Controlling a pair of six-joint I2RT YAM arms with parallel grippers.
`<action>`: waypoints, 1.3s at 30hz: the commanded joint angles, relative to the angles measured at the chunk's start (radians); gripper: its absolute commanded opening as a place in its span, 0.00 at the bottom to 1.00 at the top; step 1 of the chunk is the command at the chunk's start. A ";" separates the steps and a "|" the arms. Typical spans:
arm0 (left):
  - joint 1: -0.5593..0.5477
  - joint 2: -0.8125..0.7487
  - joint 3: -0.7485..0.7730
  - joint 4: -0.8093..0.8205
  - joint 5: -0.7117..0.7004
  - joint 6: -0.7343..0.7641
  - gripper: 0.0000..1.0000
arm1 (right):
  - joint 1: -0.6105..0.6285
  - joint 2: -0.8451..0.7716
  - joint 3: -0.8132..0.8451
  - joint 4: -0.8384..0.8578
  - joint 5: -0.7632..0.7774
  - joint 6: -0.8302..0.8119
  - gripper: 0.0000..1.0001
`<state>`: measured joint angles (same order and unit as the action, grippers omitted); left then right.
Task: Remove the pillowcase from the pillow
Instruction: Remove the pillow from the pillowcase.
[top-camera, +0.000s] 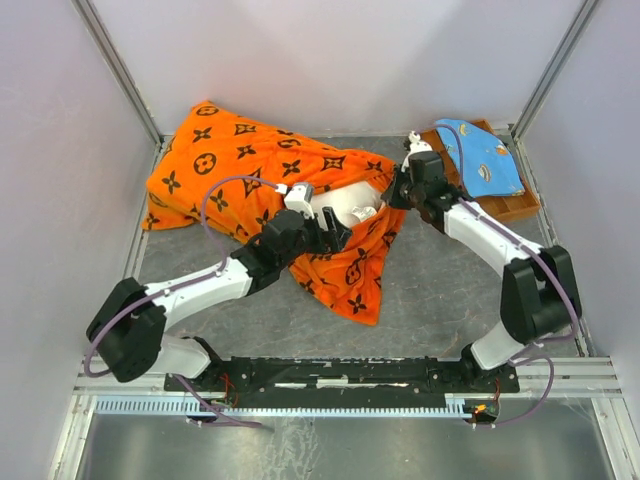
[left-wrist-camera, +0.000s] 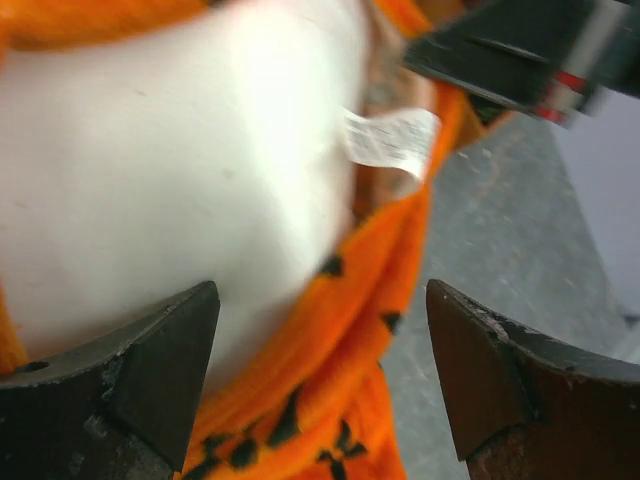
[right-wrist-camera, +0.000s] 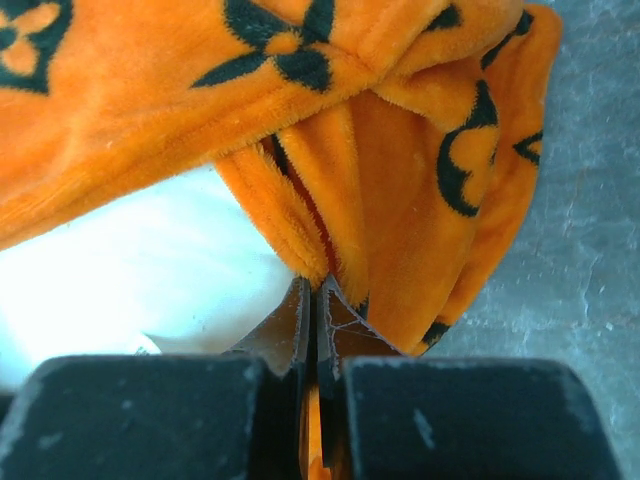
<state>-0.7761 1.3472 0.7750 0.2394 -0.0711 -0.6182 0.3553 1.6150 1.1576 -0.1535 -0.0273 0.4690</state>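
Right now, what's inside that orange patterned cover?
A white pillow shows at the open end of the orange pillowcase, with a small white label by the opening. How far the pillow reaches inside is hidden by the fabric.

Tag (left-wrist-camera: 392, 140) on pillow (left-wrist-camera: 150, 180): print blurred, prob. unreadable.

You see only a white patch of the pillow (top-camera: 345, 195); the pillowcase (top-camera: 230, 160) covers the rest. In your left wrist view the label (left-wrist-camera: 390, 140) is too blurred to read.
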 joint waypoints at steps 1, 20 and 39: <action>0.009 0.043 0.028 0.062 -0.307 0.043 0.92 | -0.001 -0.142 -0.116 0.016 -0.020 0.054 0.02; 0.055 0.290 0.226 -0.028 -0.525 0.030 0.99 | 0.045 -0.332 -0.492 0.070 -0.004 0.070 0.02; 0.124 0.237 0.245 -0.241 -0.488 0.148 0.14 | 0.144 -0.506 -0.202 -0.188 0.092 0.413 1.00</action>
<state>-0.7261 1.6886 1.0580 0.1047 -0.4934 -0.5556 0.4976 1.1522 0.7670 -0.2104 0.0269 0.6693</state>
